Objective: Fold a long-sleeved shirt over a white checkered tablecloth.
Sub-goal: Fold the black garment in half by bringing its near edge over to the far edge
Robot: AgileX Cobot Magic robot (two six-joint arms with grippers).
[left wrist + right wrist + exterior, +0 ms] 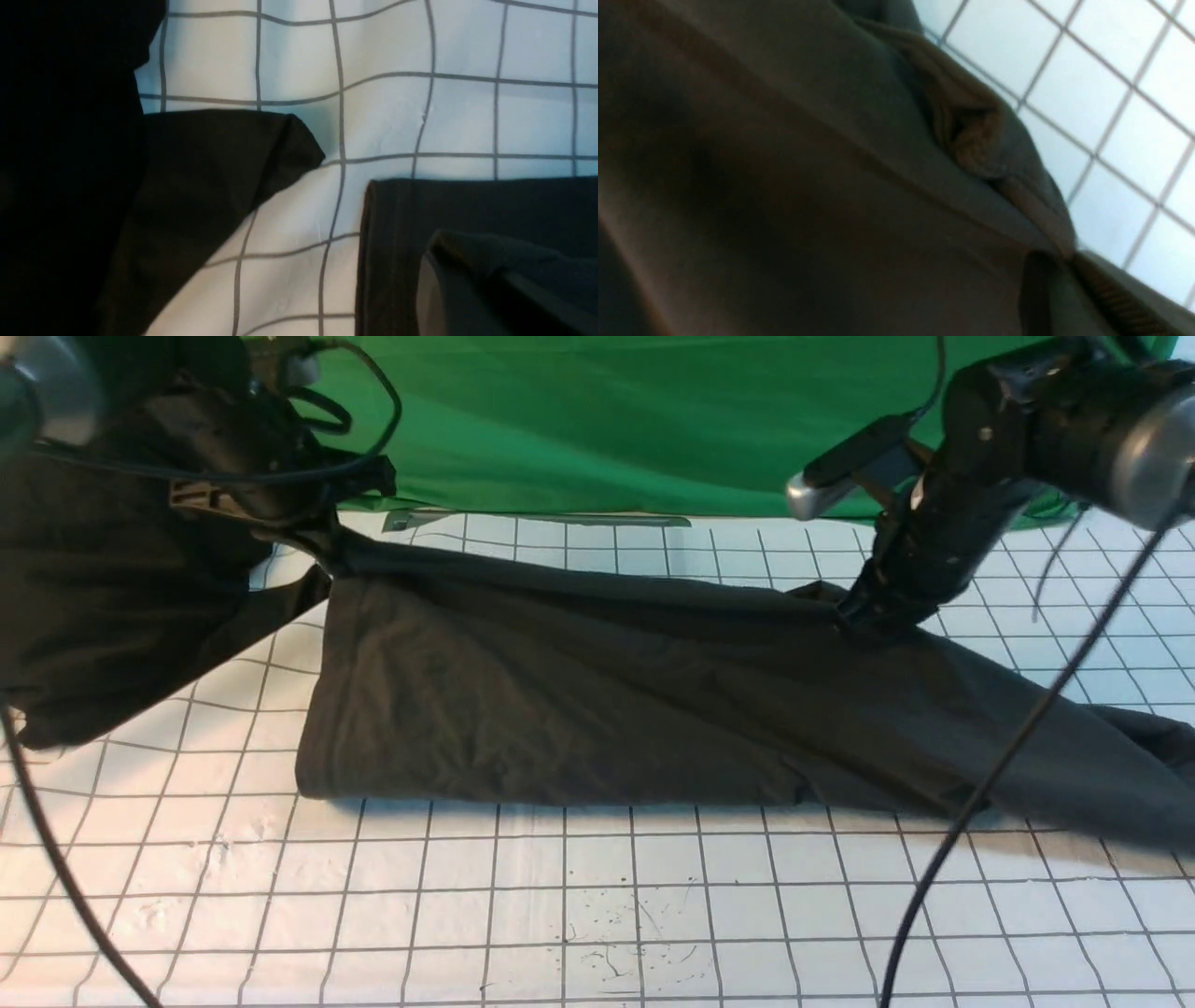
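The long-sleeved shirt (597, 709) is dark charcoal and lies in a long folded band across the white checkered tablecloth (467, 896). My left gripper (322, 543) is shut on the shirt's far left corner and holds it a little above the cloth. In the left wrist view the shirt (467, 205) drapes over that gripper (467, 261) above the tablecloth (383, 116). My right gripper (854, 616) is down at the shirt's far edge toward the right. In the right wrist view a fold of the shirt (784, 186) runs in between its narrow fingers (1069, 266), beside the tablecloth (1111, 93).
A blacker heap of cloth (112, 569) sits at the left beside the left arm and fills one side of the left wrist view (70, 163). A green cloth (607, 420) hangs at the back. A black cable (1018, 747) crosses in front of the shirt's right end.
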